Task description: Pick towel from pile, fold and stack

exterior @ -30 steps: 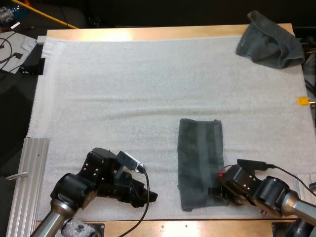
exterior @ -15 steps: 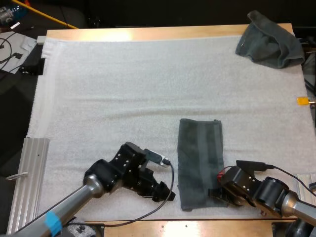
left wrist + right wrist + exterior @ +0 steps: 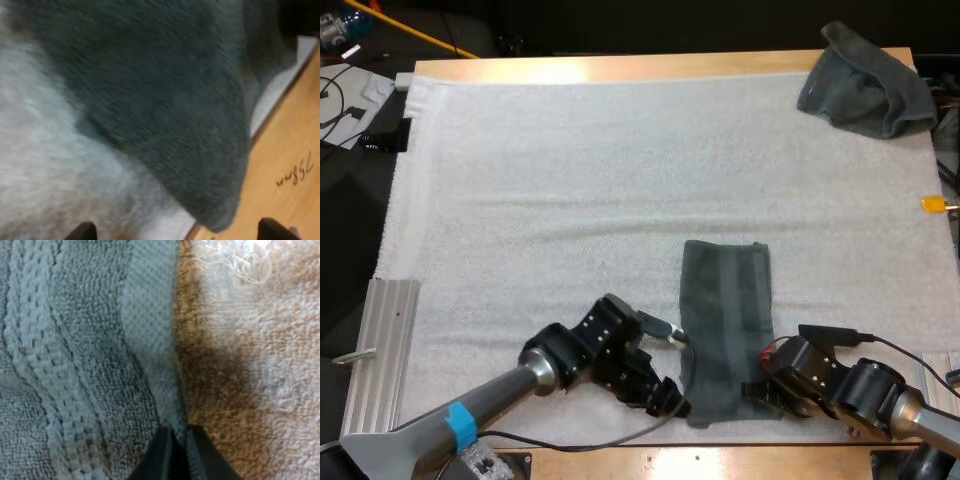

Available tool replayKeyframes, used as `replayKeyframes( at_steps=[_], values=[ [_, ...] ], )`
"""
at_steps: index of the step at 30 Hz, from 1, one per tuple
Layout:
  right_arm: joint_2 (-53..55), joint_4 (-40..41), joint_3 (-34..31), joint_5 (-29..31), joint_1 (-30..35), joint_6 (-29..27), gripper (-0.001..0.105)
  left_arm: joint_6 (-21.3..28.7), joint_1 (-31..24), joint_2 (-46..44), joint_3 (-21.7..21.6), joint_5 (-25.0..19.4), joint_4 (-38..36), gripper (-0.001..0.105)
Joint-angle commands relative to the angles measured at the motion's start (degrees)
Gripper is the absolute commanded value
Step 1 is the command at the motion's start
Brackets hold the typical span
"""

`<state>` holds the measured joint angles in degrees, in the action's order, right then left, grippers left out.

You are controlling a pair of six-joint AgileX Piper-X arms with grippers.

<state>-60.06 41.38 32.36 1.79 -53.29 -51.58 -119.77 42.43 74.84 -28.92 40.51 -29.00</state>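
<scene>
A dark grey-green towel (image 3: 725, 325), folded into a long strip, lies on the white mat (image 3: 570, 200) near the front. My left gripper (image 3: 676, 402) is at its near left corner. In the left wrist view that gripper (image 3: 177, 232) is open, with the towel's corner (image 3: 200, 200) lying between the spread fingertips (image 3: 82, 232). My right gripper (image 3: 756, 390) is at the near right corner. Up close, my right gripper (image 3: 175, 452) is shut on the towel's edge (image 3: 150, 340). A crumpled towel (image 3: 865, 80) sits at the far right corner.
The wooden table edge (image 3: 285, 150) runs just past the towel's near end. An aluminium rail (image 3: 375, 360) lies along the mat's left side. Cables and small items (image 3: 350, 100) sit off the table's far left.
My left arm has swung right across the mat, from the front left to the towel's near left corner. The right arm and both towels have stayed put.
</scene>
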Motion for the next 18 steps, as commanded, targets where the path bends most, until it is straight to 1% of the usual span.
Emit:
replayKeyframes(
  at_steps=[1, 4, 9, 11, 14, 17, 18],
  values=[
    [0.3, 0.6, 0.2, -0.1, 0.0, -0.2, 0.0, -2.2, 2.8, 0.1, -0.1, -1.0, 1.8, 0.062],
    [0.3, 0.8, 0.2, -0.1, 0.1, -0.1, 0.0, -3.2, 4.4, 1.2, -0.4, -1.5, 2.3, 0.062],
    [0.5, 0.8, 0.2, -0.3, 0.0, -0.1, 0.0, -3.8, 5.3, 2.9, -1.7, -1.0, 2.3, 0.06],
    [0.5, 0.9, 0.1, -0.3, 0.0, 0.0, 0.0, -4.0, 5.5, 3.1, -2.0, -1.0, 2.2, 0.055],
    [0.6, 0.9, 0.2, -0.3, 0.0, 0.0, 0.0, -4.2, 5.8, 3.0, -2.3, -1.1, 2.1, 0.043],
    [0.5, 0.6, 0.2, -0.4, -0.2, 0.0, 0.0, -4.5, 6.0, 3.2, -2.6, -1.5, 2.4, 0.034],
    [0.5, 0.6, 0.2, -0.3, 0.0, -0.2, 0.0, -4.4, 6.0, 3.2, -2.2, -1.2, 2.7, 0.039]
  ],
)
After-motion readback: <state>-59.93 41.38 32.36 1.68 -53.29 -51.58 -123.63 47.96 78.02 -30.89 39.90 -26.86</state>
